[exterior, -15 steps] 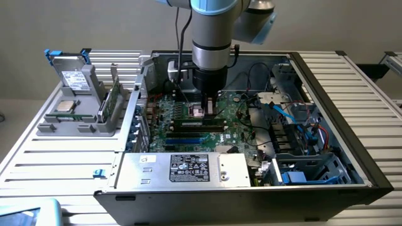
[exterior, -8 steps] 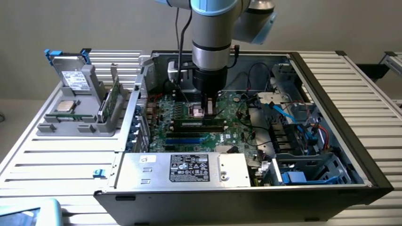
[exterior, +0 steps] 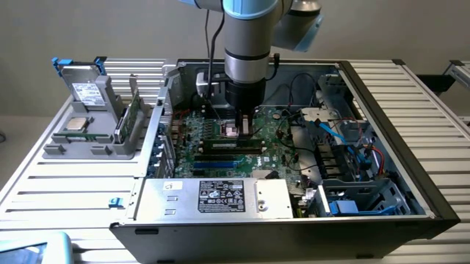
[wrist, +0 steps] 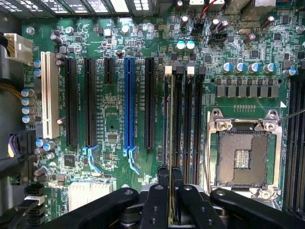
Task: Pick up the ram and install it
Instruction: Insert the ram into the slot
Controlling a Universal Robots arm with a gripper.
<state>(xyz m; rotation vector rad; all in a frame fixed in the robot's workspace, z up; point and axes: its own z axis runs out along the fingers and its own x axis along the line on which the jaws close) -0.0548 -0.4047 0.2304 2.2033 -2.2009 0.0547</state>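
Note:
The ram (wrist: 169,124) shows edge-on as a thin strip running along the memory slot nearest the black expansion slots on the green motherboard (wrist: 114,124). My gripper (wrist: 170,175) is shut on it, one black finger (wrist: 163,183) on each side of the strip. In the exterior view the gripper (exterior: 245,135) reaches straight down into the open computer case, and the ram (exterior: 233,145) lies lengthwise just under it at the board's slots. I cannot tell whether the stick is fully seated.
An open processor socket (wrist: 243,160) lies beside the memory slots. The silver power supply (exterior: 217,198) fills the case's front. Cables and drive cages (exterior: 345,143) crowd the exterior view's right. A grey holder (exterior: 92,137) outside the case carries a silver chip (exterior: 76,123), a drive (exterior: 88,91) and another green stick (exterior: 131,118).

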